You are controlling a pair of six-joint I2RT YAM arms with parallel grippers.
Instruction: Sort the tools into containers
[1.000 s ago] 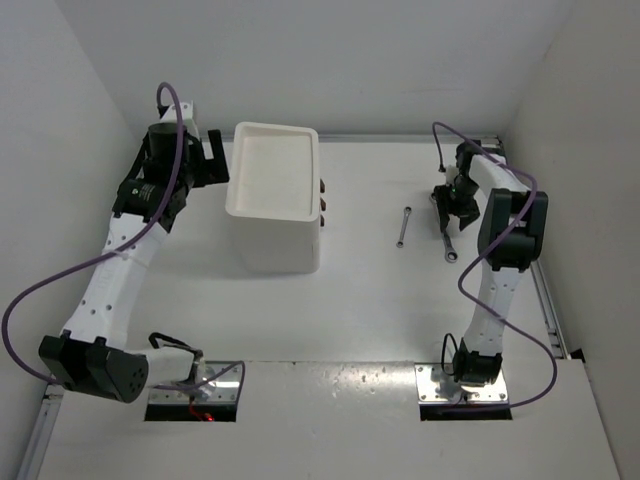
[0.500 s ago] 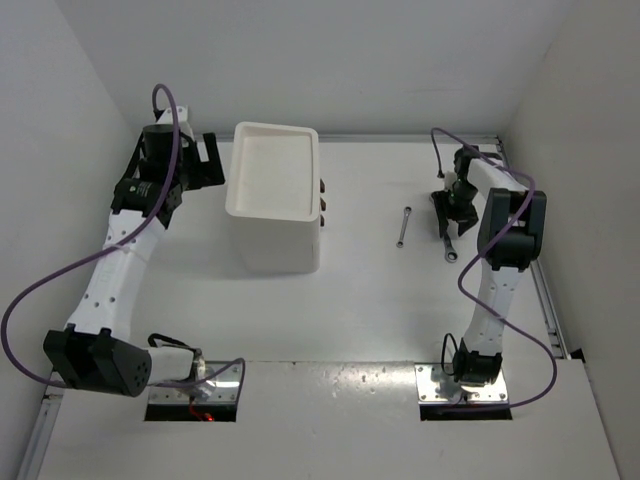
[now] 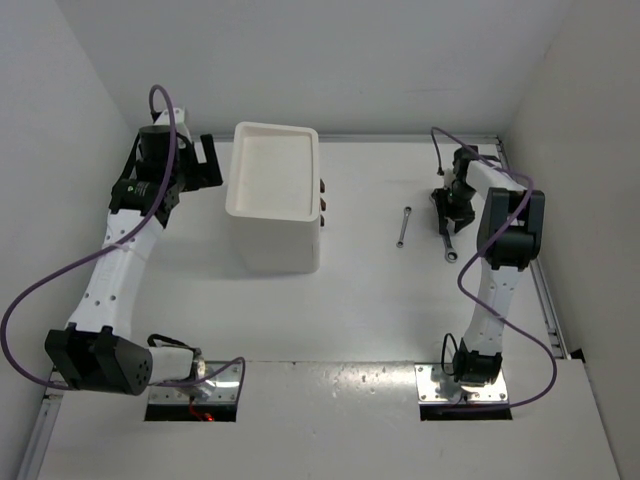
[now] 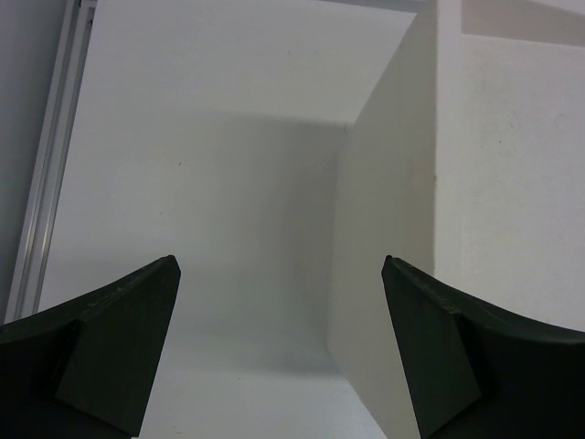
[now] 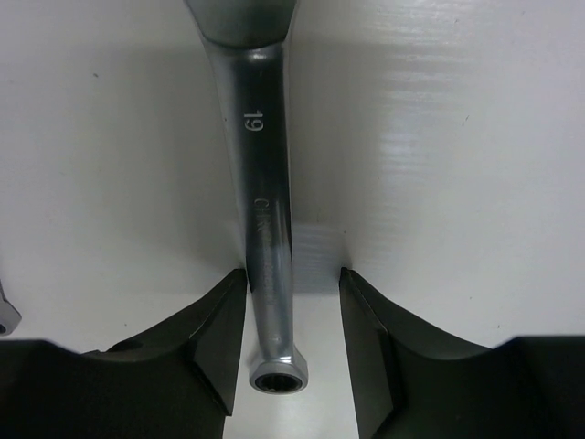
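A large silver wrench (image 5: 260,183) marked 19 lies flat on the white table. My right gripper (image 5: 292,283) is open and straddles its shaft near the ring end; the left finger touches the shaft and a gap remains at the right finger. From above, the right gripper (image 3: 447,212) covers the wrench's far part (image 3: 451,248). A smaller silver wrench (image 3: 402,227) lies left of it. The white drawer unit (image 3: 278,245) stands centre-left, its dark knobs (image 3: 324,200) facing right. My left gripper (image 3: 210,162) is open and empty beside its left wall (image 4: 388,201). No screwdrivers or pliers show.
The unit's recessed tray top (image 3: 238,170) holds nothing. A metal rail (image 3: 545,300) runs along the table's right edge, and another (image 4: 50,165) runs along the left edge. White walls enclose the table on three sides. A sliver of metal (image 5: 5,315) shows at the right wrist view's left edge.
My left gripper has drawn back slightly to the left, away from the drawer unit. My right gripper has lowered a little over the large wrench.
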